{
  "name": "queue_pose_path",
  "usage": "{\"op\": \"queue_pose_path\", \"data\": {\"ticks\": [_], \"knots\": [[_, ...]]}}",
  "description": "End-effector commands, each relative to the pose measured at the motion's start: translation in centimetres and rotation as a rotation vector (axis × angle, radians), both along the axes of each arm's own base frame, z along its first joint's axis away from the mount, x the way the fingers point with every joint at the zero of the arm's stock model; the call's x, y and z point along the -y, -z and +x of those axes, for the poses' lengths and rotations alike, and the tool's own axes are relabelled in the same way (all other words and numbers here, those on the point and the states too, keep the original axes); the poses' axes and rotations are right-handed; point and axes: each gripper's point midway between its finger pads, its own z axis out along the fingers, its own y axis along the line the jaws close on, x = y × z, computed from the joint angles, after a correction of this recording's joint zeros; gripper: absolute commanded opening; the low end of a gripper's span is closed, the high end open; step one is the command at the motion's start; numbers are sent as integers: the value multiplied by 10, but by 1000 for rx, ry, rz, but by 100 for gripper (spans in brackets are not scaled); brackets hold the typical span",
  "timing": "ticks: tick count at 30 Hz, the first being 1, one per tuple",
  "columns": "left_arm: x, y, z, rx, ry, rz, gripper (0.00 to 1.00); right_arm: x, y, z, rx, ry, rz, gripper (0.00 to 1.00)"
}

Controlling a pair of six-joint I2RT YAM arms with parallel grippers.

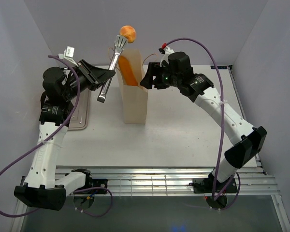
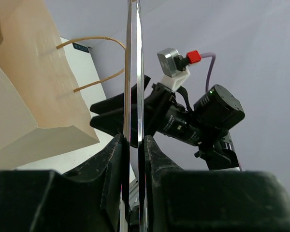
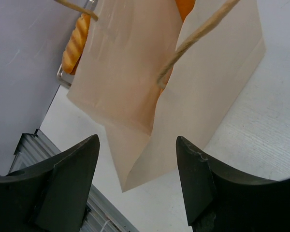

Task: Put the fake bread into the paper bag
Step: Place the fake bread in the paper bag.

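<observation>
White surface [image 1: 183,125] carried the paper bag [image 1: 134,104] upright near its middle, a loaf [image 1: 128,70] inside, while the left pincer [image 2: 134,145] clenched tongs [image 1: 111,67] holding a round roll [image 1: 127,33] above it, and the right pincer [image 1: 146,77] stood released beside it.

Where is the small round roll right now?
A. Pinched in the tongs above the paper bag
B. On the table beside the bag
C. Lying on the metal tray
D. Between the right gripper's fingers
A: the top view shows the round roll caught in the head of the tongs, which the left gripper clamps, high over the open top of the paper bag.
</observation>
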Motion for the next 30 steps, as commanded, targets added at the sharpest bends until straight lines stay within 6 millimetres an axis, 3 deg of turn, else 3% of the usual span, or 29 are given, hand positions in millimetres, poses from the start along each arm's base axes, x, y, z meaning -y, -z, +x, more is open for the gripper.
{"op": "queue_pose_path", "data": {"ticks": [1, 9, 23, 30], "knots": [[3, -10, -7, 62, -24, 3, 0, -6, -9, 15, 7, 29, 28, 70], [14, 27, -11, -21, 11, 7, 0, -15, 1, 34, -1, 51, 13, 59], [21, 66, -24, -165, 66, -30, 0, -14, 2, 57, 5, 92, 12, 8], [19, 89, -36, -247, 66, -43, 0, -13, 2, 58, 8, 97, 9, 8]]}}
